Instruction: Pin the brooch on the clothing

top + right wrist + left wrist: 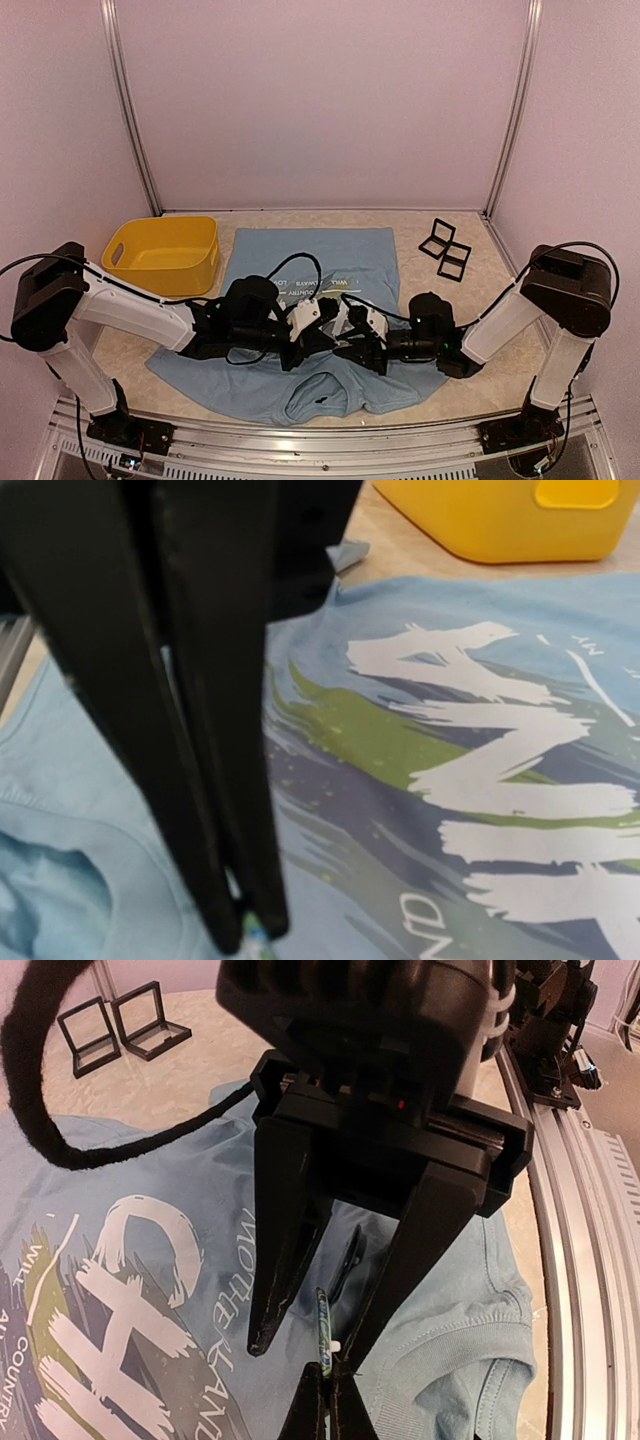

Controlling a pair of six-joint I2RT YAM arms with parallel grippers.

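Looking at the small slim green-blue brooch, you see it upright above the light blue printed T-shirt. The shirt lies flat mid-way across the beige worktop, collar toward 6 o'clock. Your left tool pinches the brooch's base, fully closed. Your right tool straddles it, jaws partly apart.

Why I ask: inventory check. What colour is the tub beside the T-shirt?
Yellow tub, clearest in top external view.

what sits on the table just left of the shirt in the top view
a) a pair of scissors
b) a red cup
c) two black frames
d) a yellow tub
d, the yellow tub sits beside the left edge of the shirt, while the two black frames lie off to its right.
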